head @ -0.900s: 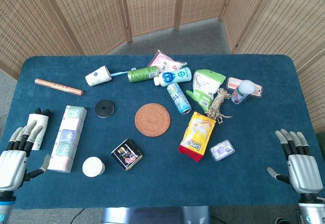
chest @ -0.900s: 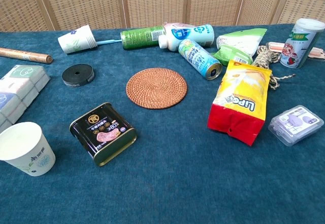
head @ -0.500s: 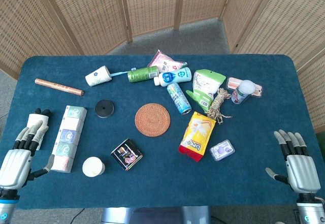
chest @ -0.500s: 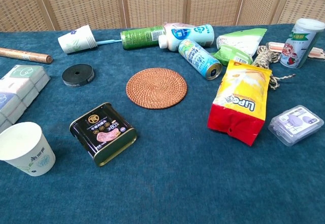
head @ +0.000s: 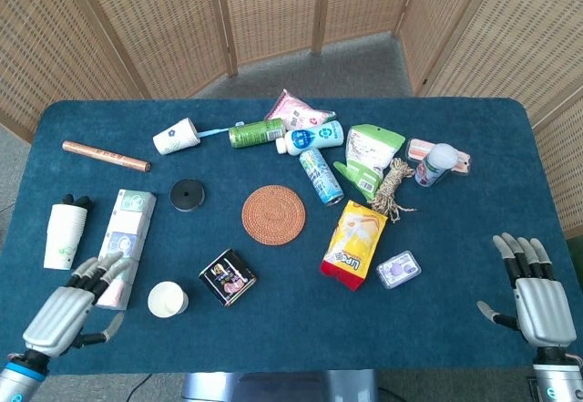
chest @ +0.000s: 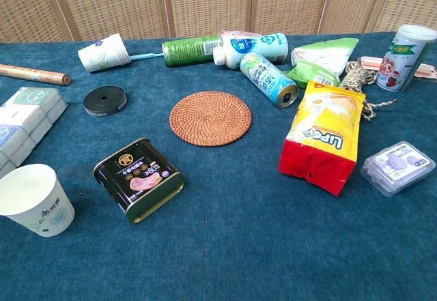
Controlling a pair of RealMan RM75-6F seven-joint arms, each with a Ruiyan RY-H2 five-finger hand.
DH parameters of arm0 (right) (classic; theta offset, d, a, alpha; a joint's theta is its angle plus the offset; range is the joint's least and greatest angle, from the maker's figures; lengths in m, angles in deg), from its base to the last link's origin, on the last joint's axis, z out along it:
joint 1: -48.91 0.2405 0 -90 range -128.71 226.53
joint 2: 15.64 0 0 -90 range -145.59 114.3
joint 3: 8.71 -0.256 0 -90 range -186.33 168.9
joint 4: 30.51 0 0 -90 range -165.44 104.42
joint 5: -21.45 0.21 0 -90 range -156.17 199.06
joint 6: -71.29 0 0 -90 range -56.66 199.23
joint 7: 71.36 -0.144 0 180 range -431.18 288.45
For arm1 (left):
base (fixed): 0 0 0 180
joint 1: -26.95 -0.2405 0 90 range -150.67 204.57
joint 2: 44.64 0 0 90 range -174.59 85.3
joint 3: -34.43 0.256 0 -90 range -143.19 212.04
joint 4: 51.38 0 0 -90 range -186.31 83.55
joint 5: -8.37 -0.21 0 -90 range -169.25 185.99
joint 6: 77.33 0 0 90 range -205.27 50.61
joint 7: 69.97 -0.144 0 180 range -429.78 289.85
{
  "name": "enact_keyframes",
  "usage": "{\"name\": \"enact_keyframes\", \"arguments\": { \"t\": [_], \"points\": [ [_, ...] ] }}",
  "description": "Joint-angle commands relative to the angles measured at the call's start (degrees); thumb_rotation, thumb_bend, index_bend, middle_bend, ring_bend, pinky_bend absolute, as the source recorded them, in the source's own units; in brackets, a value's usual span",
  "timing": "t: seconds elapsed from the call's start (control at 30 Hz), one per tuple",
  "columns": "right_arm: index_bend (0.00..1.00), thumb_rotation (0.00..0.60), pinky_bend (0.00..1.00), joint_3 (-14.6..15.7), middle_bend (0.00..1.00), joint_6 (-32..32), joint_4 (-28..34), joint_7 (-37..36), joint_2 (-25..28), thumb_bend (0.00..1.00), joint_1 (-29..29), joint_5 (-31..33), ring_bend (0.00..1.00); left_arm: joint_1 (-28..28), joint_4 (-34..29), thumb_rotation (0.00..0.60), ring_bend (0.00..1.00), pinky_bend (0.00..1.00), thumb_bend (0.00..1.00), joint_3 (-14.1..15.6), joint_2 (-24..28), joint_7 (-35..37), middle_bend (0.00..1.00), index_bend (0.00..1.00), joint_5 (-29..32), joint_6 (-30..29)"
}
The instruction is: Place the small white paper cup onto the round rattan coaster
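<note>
Desk (head: 455, 329) has a blue cloth top, rattan screens (head: 155, 19) behind it. Cup (head: 168, 299) stands upright near the front-left edge, beside a black tin (head: 227, 277); coaster (head: 273, 214) mid-desk, bare. Left hand (head: 68, 315) and right hand (head: 537, 293) both empty, fingers spread.

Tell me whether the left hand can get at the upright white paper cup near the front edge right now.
Probably yes. The left hand is open just left of the paper cup, with the tissue packs between them; the black tin lies on the cup's far side.
</note>
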Motion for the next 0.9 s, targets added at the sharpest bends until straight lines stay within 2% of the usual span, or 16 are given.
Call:
{"name": "enact_keyframes", "arguments": {
  "t": [0.03, 0.37, 0.9],
  "points": [
    [0.0, 0.6, 0.0, 0.0, 0.0, 0.3, 0.2, -0.1, 0.0, 0.14, -0.1, -0.1, 0.0, 1.9, -1.6, 0.44, 0.0, 0.0, 0.5, 1.6, 0.7, -3.4, 0.0, 0.0, 1.6, 4.6],
    [0.0, 0.6, 0.0, 0.6, 0.0, 1.6, -0.7, -2.4, 0.7, 0.14, -1.6, -0.2, 0.0, 3.4, -2.3, 0.438, 0.0, 0.0, 0.49, 0.0, -3.8, -13.8, 0.0, 0.0, 5.9, 7.5],
    [0.0, 0.6, 0.0, 0.6, 0.0, 3.3, -1.6, -4.3, 1.9, 0.14, -3.4, 0.3, 0.0, 5.0, 0.7, 0.438, 0.0, 0.0, 0.49, -0.6, -9.7, -17.2, 0.0, 0.0, 8.9, 9.4]
  ]
}}
